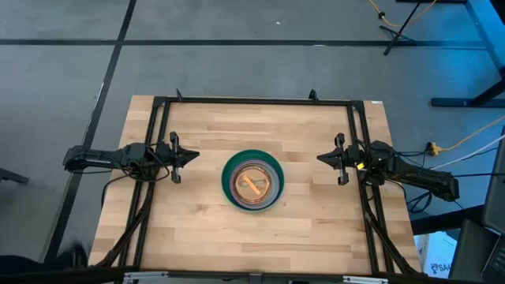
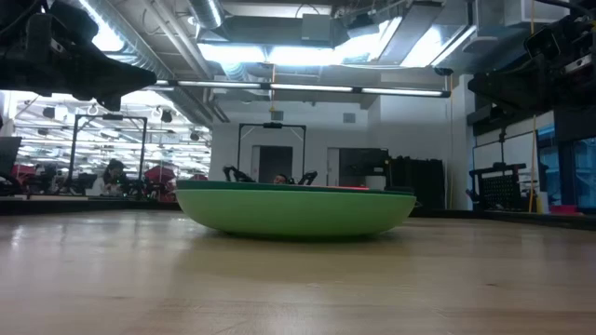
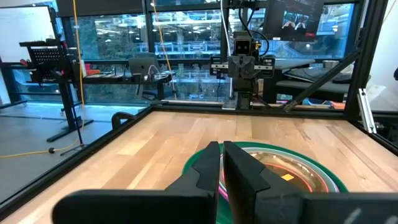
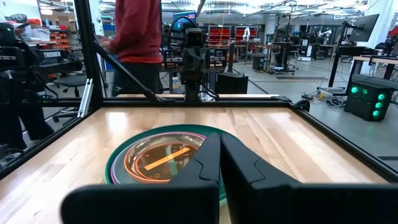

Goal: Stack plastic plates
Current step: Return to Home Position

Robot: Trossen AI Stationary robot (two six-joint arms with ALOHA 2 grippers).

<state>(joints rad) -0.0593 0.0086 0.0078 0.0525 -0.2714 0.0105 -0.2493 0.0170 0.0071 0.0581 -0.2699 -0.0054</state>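
Green-rimmed plates (image 1: 252,181) are sitting stacked (orange on top) between left pincer (image 1: 195,157) and right pincer (image 1: 320,158). Both are hanging closed, gripping nothing.

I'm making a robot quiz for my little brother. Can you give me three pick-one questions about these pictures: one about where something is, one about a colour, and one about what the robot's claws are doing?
1. Where is the stack of plates?
A. on the floor
B. in the middle of the table
C. at the table's corner

2. What colour is the top plate?
A. orange
B. black
C. white

3. What do the left gripper and the right gripper hold?
A. one plate each
B. a cup
C. nothing

Answers: 1 B, the high view shows the stack in the middle between both arms. 2 A, it glows orange in the right wrist view. 3 C, both sit empty at the table's sides, apart from the stack.
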